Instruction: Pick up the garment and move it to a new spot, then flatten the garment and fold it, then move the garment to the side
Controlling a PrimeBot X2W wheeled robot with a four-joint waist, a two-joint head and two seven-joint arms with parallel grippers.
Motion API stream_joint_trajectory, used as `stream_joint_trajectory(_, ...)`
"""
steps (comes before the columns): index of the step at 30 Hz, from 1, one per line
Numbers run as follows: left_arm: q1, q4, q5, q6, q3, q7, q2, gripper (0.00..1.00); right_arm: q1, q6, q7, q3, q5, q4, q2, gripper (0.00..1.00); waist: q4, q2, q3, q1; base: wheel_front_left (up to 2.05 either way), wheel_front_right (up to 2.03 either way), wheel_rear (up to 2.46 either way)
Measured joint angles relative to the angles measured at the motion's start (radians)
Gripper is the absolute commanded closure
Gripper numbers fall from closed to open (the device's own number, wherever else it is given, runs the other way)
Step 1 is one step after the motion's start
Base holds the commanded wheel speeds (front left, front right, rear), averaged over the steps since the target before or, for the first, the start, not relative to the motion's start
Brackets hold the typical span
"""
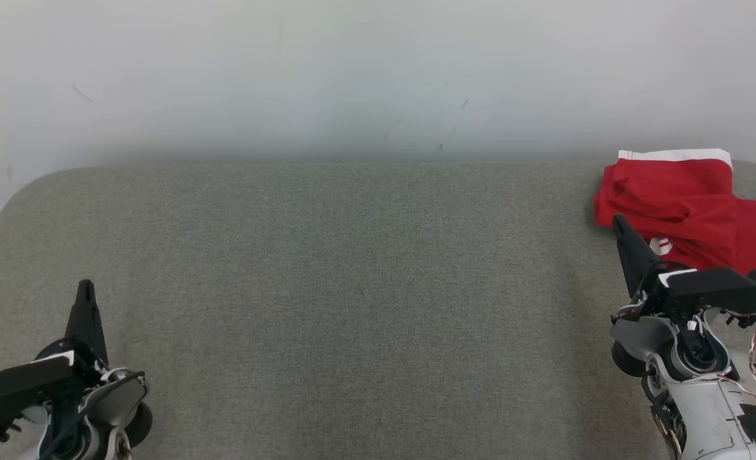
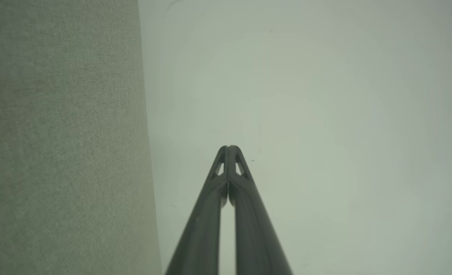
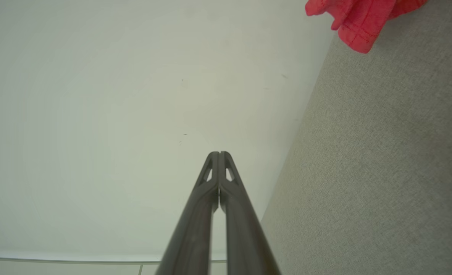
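The garment [image 1: 684, 201] is a red piece of clothing with a white band along its far edge, lying crumpled at the far right of the grey felt table [image 1: 352, 287]; a red hem of the garment [image 3: 359, 23] hangs into the right wrist view's top right corner. My right gripper [image 1: 619, 220] is shut and empty, its tips just at the garment's near left edge; in its own wrist view the right gripper [image 3: 218, 152] shows both fingers pressed together. My left gripper [image 1: 85, 284] is shut and empty at the lower left, far from the garment, with the left gripper [image 2: 228, 147] tips also touching.
A pale wall [image 1: 352, 76] stands right behind the table's far edge. The table has rounded corners; its left corner [image 1: 27, 191] curves toward a dark gap. The felt spreads bare between the two arms.
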Motion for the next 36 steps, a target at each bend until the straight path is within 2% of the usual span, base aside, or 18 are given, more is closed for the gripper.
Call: stream_joint_trajectory(36,0.0,0.0,0.0,0.0,-0.001,0.0,0.0,1.0,0.0,0.0,0.0,0.0,0.0,0.0,0.0,1.0,0.0,0.0,0.0,0.0,0.0,0.0,0.0)
